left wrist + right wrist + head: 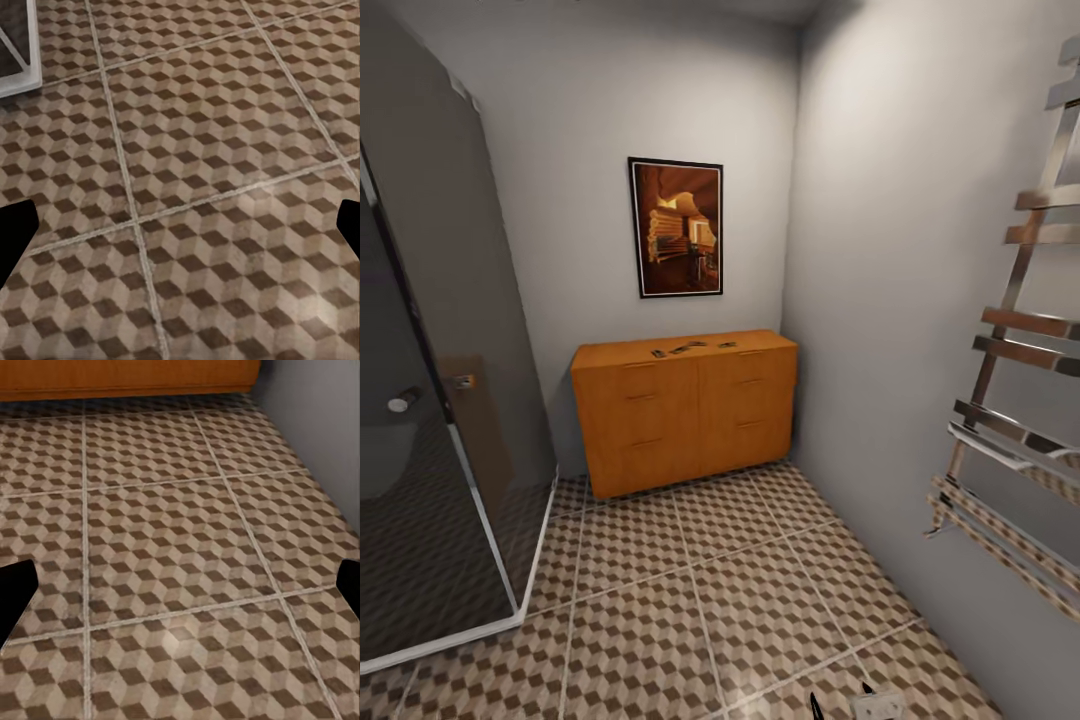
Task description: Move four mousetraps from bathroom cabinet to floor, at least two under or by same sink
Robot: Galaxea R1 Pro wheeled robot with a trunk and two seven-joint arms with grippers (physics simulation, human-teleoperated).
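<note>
Head view: mousetraps (688, 348) lie on top of the closed-drawer cabinet (685, 410) against the far wall. Left gripper (180, 229) and right gripper (180, 589) hang spread wide over the bathroom floor (700, 590).

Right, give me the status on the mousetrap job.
Nothing is placed yet. Small dark items, likely the mousetraps, lie on top of the cabinet against the far wall, and none shows on the bathroom floor. In hand: both wrist views look down at bare tiles with the fingers apart, holding nothing. Left: reach the cabinet, collect all four, set them on the floor by the sink.
</note>
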